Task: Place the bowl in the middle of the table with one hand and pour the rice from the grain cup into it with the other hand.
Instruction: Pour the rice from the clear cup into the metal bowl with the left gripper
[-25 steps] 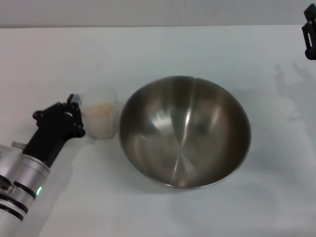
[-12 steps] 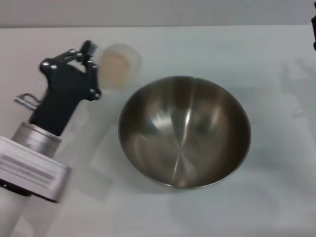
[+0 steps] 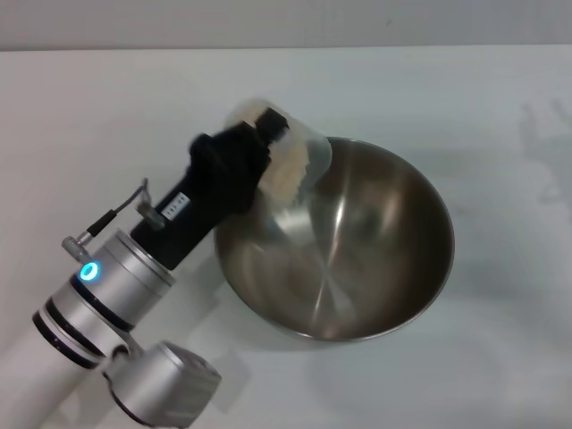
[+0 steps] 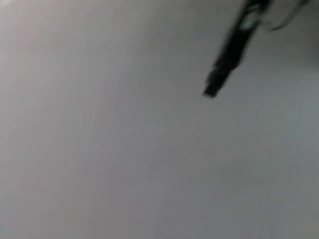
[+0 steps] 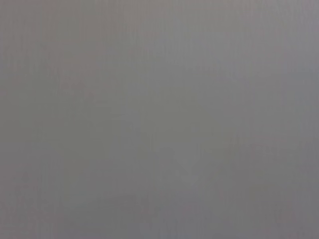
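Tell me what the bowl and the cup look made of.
Bowl: metal, likely brushed stainless steel; grey and shiny, with streaked reflections inside.
Cup: probably clear plastic; the pale rice shows through its wall where the left gripper holds it.

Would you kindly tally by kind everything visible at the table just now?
Bowl: 1
Grain cup, with rice: 1
Left gripper, gripping the cup: 1
Total: 3

I see my left end effector [image 3: 259, 156] and the grain cup [image 3: 284, 159] blocking the bowl [image 3: 357, 268]'s far-left rim; its right side and the desk [image 3: 500, 179] beyond offer open passage.
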Tool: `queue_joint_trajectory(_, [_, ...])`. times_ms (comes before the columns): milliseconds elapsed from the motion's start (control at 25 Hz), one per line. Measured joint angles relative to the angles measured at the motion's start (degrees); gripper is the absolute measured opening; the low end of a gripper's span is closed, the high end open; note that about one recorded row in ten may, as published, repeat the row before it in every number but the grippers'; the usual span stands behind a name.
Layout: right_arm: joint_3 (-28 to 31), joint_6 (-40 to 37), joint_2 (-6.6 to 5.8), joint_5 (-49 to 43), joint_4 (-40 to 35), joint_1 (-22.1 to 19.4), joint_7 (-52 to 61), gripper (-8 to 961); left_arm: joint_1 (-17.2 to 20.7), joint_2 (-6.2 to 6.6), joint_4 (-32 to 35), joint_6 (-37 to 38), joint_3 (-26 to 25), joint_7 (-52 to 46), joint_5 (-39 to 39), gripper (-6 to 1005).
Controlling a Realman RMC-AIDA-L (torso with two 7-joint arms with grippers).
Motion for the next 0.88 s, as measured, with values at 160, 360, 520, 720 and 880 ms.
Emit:
queue_joint_trajectory(160, [0.1, -0.1, -0.19, 0.3, 0.3, 0.2, -1.2, 425, 0.1, 0.00, 0.1, -1.2, 0.0, 12.4, 3.9, 36])
queue_joint_trajectory(360, [0.1, -0.1, -0.14, 0.1, 0.3, 0.1, -1.6, 425, -0.2, -0.01, 1.0, -2.9, -0.1, 19.7, 6.7, 38])
queue_joint_trajectory(520, [0.0, -0.1, 0.26, 0.0, 0.4, -0.1, -1.6, 425, -0.5, 0.00, 1.6, -4.2, -0.1, 21.7, 8.2, 40])
queue_joint_trajectory(720, [-0.1, -0.1, 0.48, -0.1, 0.5, -0.4, -1.6, 425, -0.5, 0.00, 1.7, -5.8, 0.1, 24.7, 8.4, 41])
queue_joint_trajectory(880, [-0.1, -0.1, 0.51, -0.1, 0.5, -0.5, -1.7, 425, -0.5, 0.00, 1.6, -5.8, 0.3, 28.2, 8.4, 43])
